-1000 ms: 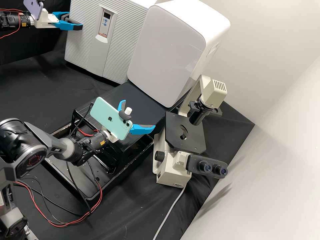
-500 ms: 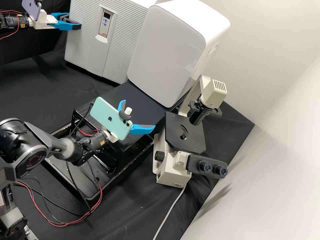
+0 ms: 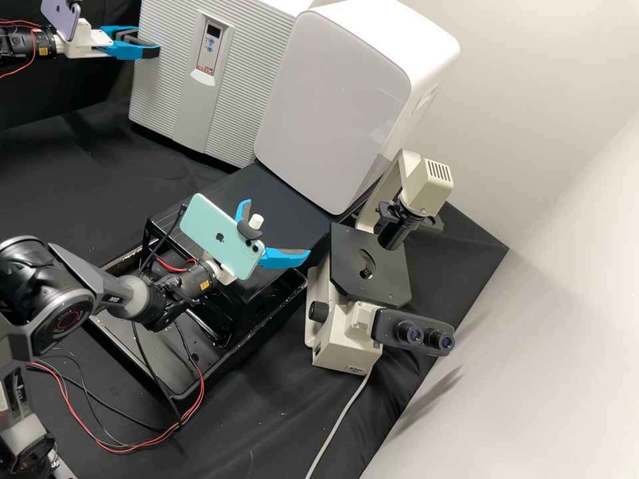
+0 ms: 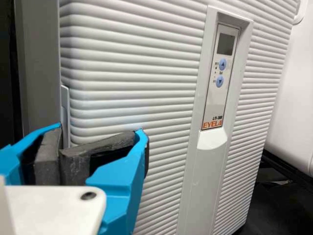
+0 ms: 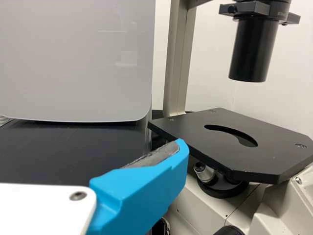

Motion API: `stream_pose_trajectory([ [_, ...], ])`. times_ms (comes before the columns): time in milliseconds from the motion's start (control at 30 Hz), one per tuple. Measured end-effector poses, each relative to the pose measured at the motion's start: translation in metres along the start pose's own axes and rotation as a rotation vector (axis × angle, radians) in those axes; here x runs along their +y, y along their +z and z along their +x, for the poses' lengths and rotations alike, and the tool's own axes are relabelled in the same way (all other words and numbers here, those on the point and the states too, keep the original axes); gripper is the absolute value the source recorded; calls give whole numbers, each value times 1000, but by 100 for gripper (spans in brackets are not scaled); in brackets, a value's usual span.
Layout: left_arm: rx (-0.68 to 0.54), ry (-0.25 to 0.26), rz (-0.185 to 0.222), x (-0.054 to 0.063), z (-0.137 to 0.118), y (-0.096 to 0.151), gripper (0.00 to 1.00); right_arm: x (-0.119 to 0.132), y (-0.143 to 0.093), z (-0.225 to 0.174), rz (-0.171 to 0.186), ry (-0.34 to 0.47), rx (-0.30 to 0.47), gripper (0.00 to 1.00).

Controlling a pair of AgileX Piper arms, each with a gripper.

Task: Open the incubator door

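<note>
Upper left, our left gripper (image 3: 148,44) is closed, apparently empty, by the shut incubator door (image 3: 163,90); mid-frame, our right gripper (image 3: 277,227) gapes, empty. We likely need an edge hold before pulling.

- Left arm (image 3: 20,43), far left: black wrist section, orange-yellow label (image 3: 42,51), thin red cables (image 3: 32,63).
- Left claw (image 3: 157,49): 2 bright blue fingers (image 4: 122,178), dark grey pads (image 4: 76,161) with rough edges, white mount (image 4: 54,210), 1 dark screw (image 4: 88,196).
- Purple phone (image 3: 63,16) fixed over that wrist.
- Right arm (image 3: 106,286), near left: dark grey plates, glossy black joints, a pale grey collar (image 3: 138,299), a round joint cap (image 3: 64,319) with a red ring marking, another orange-yellow label (image 3: 205,285).
- Red and black cables (image 3: 202,386) loop below it.
- Right claw (image 3: 277,229): 2 blue fingers, dark padding, white mount plate (image 5: 44,210), 1 metal screw (image 5: 78,196).
- Mint-green phone (image 3: 216,233), black logo, at its wrist.
</note>
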Motion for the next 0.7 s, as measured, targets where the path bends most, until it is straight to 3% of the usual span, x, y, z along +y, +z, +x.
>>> stream_pose_trajectory([
  [700, -2, -4, 15, 3, -1, 1, 0, 0, 0, 0, 0, 0, 0, 100],
])
